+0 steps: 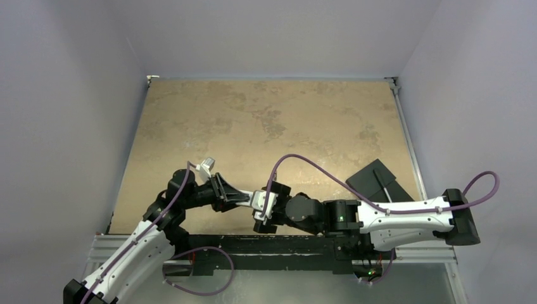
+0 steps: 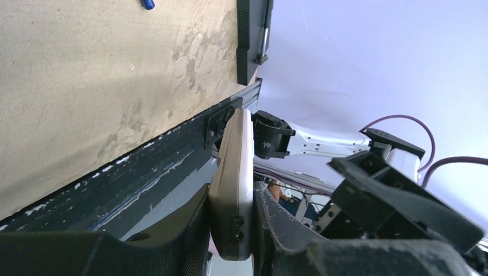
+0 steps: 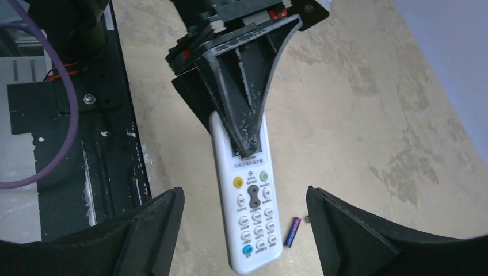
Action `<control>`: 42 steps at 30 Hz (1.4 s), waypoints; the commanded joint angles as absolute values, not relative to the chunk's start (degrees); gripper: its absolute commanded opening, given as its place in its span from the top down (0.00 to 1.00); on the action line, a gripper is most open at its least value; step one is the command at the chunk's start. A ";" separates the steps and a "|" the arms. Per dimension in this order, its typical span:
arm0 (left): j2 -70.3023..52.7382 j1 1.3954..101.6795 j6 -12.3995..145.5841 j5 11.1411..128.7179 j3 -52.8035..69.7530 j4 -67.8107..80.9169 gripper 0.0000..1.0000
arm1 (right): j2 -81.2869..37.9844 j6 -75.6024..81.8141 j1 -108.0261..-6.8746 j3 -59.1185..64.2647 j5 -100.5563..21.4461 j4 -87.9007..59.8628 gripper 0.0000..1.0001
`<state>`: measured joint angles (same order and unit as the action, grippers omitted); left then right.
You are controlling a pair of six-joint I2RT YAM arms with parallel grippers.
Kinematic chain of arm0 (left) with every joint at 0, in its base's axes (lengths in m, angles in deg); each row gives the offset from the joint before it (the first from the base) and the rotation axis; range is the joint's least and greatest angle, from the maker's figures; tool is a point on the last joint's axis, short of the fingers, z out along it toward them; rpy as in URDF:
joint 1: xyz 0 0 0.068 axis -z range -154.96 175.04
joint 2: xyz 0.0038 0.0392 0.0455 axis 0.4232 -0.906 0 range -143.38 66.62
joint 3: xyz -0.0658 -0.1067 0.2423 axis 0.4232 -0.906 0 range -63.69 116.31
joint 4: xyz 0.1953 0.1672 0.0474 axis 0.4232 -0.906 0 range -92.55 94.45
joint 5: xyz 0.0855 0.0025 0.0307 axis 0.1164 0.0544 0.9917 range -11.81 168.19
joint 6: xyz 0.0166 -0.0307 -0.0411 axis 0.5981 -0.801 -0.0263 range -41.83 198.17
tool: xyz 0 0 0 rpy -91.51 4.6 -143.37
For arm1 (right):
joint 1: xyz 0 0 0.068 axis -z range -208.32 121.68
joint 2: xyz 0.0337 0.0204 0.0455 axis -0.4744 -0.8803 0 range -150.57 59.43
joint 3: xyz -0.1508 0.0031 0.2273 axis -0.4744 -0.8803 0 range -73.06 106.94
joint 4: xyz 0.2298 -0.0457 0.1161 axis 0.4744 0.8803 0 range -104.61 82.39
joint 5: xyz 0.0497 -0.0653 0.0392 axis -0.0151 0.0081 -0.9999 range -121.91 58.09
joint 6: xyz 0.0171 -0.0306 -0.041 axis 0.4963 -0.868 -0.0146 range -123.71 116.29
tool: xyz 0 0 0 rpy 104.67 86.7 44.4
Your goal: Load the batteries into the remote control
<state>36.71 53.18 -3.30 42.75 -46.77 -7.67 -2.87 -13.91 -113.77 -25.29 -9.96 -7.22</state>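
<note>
From above, the left gripper (image 1: 248, 201) clenched the remote (image 1: 263, 201) over the table's (image 1: 253, 114) near edge. The left wrist camera showed the remote edge-on between the fingers. The right wrist camera showed the right gripper (image 3: 244, 230) spread wide and empty, and a purple battery (image 3: 293, 232) lay on the table.

**Left gripper (image 1: 250, 201) clamping, right gripper (image 3: 244, 230) gaping**

Both arms are reaching inward along the near edge of the table (image 1: 253, 114), meeting around its middle. The left arm (image 1: 136, 247) is bending at the elbow, its fingers pinching one end of the remote control (image 3: 250, 213). The right arm (image 1: 405, 218) is stretching in low from the near right corner, its fingers (image 3: 144, 236) standing wide apart.
</note>
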 commanded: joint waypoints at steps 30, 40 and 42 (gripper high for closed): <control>38.30 53.17 -12.85 43.84 -40.75 -16.86 1.00 | -12.03 -32.05 -121.05 -32.03 19.93 -26.39 0.39; 39.02 53.18 -13.70 44.08 -41.49 -15.91 1.00 | -11.64 -30.96 -121.46 -31.62 23.90 -27.40 1.00; 39.03 53.23 -14.37 43.56 -42.18 -14.50 1.00 | -11.35 -30.95 -121.68 -31.89 24.54 -28.27 1.00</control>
